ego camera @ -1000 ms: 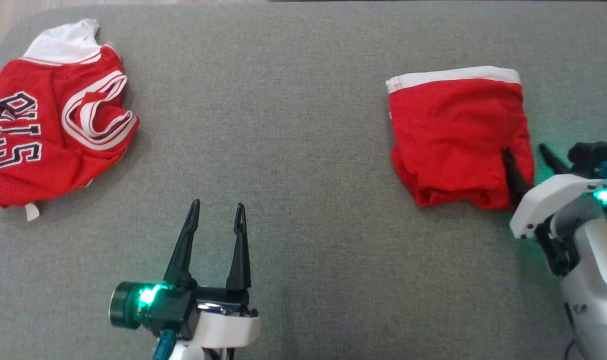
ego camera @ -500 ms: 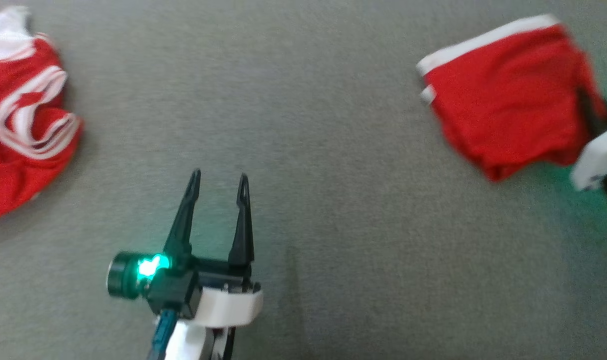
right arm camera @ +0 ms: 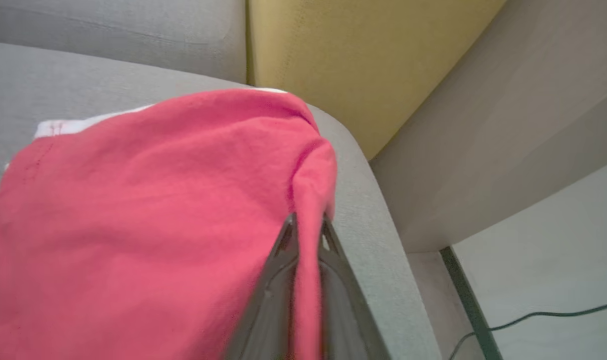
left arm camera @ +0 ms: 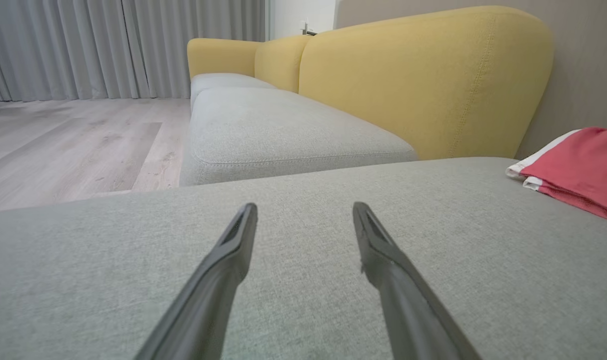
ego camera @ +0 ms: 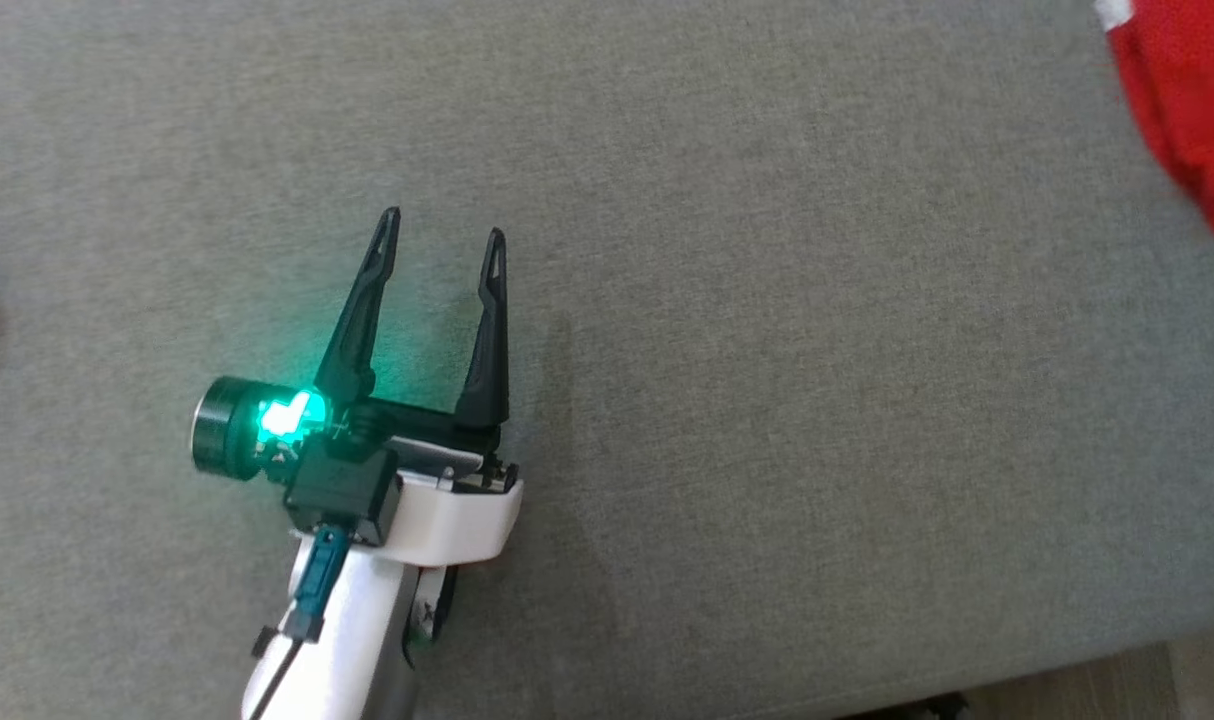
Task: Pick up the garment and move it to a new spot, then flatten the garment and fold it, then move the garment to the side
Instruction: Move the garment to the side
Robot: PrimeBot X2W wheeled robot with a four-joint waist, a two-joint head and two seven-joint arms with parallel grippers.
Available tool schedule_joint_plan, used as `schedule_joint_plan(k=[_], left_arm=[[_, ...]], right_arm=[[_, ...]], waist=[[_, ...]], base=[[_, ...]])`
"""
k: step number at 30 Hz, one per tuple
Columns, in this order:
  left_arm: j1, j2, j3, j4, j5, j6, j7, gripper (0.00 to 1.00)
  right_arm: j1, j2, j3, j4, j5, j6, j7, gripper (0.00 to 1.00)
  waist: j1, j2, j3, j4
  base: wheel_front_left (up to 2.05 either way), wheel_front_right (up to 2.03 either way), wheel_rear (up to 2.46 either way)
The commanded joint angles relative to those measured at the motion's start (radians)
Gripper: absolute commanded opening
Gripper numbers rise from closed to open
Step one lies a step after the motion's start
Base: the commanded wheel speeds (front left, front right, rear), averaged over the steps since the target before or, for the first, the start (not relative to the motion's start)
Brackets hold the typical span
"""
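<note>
The garment (ego camera: 1182, 90) is red with a white band and lies folded on the grey cushion (ego camera: 767, 400), cut off at the head view's top right corner. My right gripper (right arm camera: 307, 220) is shut on a raised fold at the garment's (right arm camera: 133, 210) right edge, close to the cushion's rounded side. My left gripper (ego camera: 443, 223) hovers open and empty over bare cushion, well left of the garment. In the left wrist view its open fingers (left arm camera: 304, 207) point along the cushion, with the garment (left arm camera: 578, 170) at the far right.
A yellow sofa back (left arm camera: 423, 75) rises behind the cushion, with another grey seat (left arm camera: 283, 135) and wooden floor (left arm camera: 58, 140) beyond. The cushion's front edge (ego camera: 1117, 670) shows at the lower right. A cable (right arm camera: 533, 315) lies on the floor beside the sofa.
My right gripper went from open to shut on the garment's right edge. The head camera has swung, so the garment now sits at the top right corner. The left gripper stays open.
</note>
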State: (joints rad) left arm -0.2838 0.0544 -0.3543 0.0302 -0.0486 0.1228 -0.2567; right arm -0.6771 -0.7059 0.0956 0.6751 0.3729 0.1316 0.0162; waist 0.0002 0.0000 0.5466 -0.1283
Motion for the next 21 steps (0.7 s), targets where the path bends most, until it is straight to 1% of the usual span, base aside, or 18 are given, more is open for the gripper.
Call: schedule_joint_plan(k=[1,4,6,7,9,11,14,15,21], left_arm=[[-0.008,0.001,0.027,-0.027,0.013,-0.004,-0.005,1.0],[-0.01,0.0,0.021,-0.016,0.008,-0.008,-0.005,1.0],[-0.004,-0.001,0.02,-0.01,0.001,-0.006,-0.005,1.0],[0.011,-0.001,0.024,-0.004,-0.009,-0.002,-0.005,1.0],[0.032,-0.002,0.032,0.001,-0.022,0.003,-0.005,1.0],[0.058,-0.002,0.045,0.007,-0.04,0.007,-0.005,1.0],[0.107,-0.003,0.072,0.022,-0.079,0.009,-0.005,1.0],[0.107,-0.003,0.072,0.022,-0.079,0.009,-0.005,1.0],[0.201,-0.004,0.113,0.069,-0.144,0.002,-0.005,1.0]], right_arm=[[-0.004,-0.05,-0.021,-0.003,-0.027,-0.001,-0.023,1.0],[-0.023,-0.03,-0.077,0.032,-0.113,-0.001,-0.093,1.0],[-0.021,0.008,-0.106,0.046,-0.169,-0.001,-0.138,1.0],[-0.011,0.065,-0.128,0.047,-0.204,-0.001,-0.177,1.0],[0.011,0.129,-0.128,0.031,-0.23,-0.001,-0.209,1.0],[0.046,0.2,-0.099,0.003,-0.238,-0.001,-0.233,1.0],[0.11,0.299,-0.025,-0.032,-0.206,-0.001,-0.258,1.0],[0.11,0.299,-0.025,-0.032,-0.206,-0.001,-0.258,1.0],[0.258,0.461,0.13,-0.087,-0.124,-0.001,-0.277,1.0]], waist=[[-0.0002,0.0,0.01,-0.007],[-0.0002,0.0,-0.005,0.001],[-0.0002,0.0,-0.029,0.01],[-0.0002,0.0,-0.062,0.018],[-0.0002,0.0,-0.1,0.028],[-0.0002,0.0,-0.142,0.036],[-0.0002,0.0,-0.209,0.047],[-0.0002,0.0,-0.209,0.047],[-0.0002,0.0,-0.354,0.085]], base=[[0.0,0.0,0.0],[0.0,0.0,0.0],[0.0,0.0,0.0],[0.0,0.0,0.0],[0.0,0.0,0.0],[0.0,0.0,0.0],[0.0,0.0,0.0],[0.0,0.0,0.0],[0.0,0.0,0.0]])
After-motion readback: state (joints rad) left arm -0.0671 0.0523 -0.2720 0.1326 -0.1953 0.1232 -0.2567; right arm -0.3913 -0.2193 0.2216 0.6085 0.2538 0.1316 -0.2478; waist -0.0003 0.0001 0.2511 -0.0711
